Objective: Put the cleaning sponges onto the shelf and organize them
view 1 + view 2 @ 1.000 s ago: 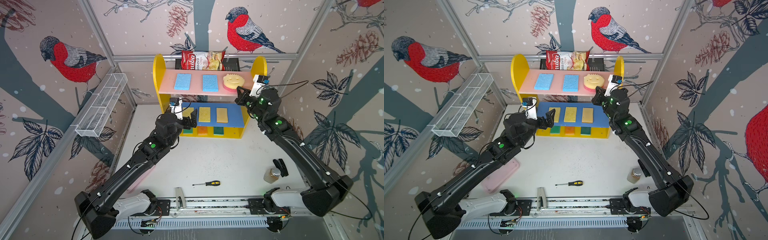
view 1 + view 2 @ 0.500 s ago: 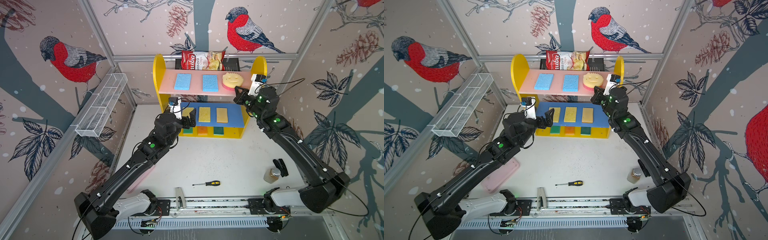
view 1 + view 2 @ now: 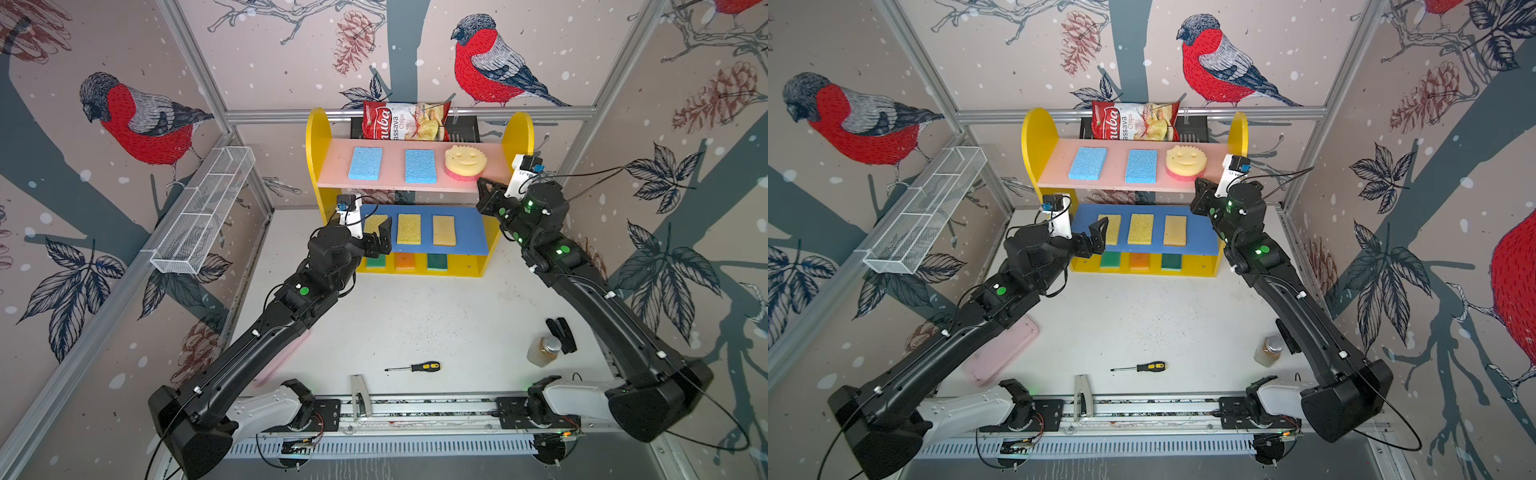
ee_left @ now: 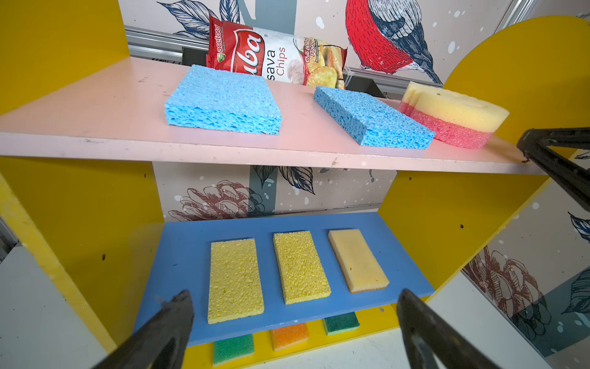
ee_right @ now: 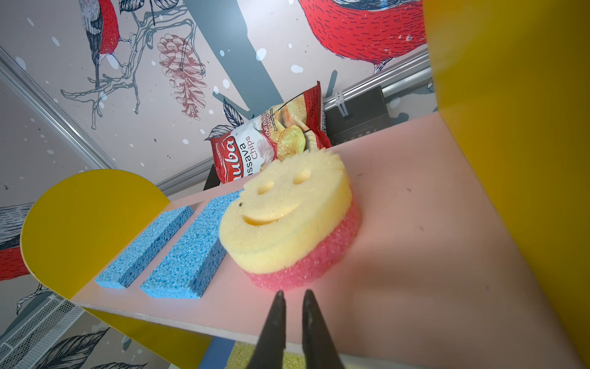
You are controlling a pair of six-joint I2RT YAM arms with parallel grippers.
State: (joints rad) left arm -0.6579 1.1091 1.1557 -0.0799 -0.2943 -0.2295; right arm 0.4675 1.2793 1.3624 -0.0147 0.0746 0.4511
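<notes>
Nine sponges (image 4: pixel 234 281) on the yellow shelf (image 3: pixel 316 137): two blue plus a round smiley sponge (image 5: pixel 284 211) on pink top board, three yellow on blue, green-orange-green at bottom. Left tool (image 4: pixel 293 298) spread wide, empty. Right tool (image 5: pixel 293 295) barely parted, empty, just beside smiley sponge.

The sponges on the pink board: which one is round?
The yellow smiley sponge with the pink underside, nearest the right tool; the two blue sponges are flat rectangles.
</notes>
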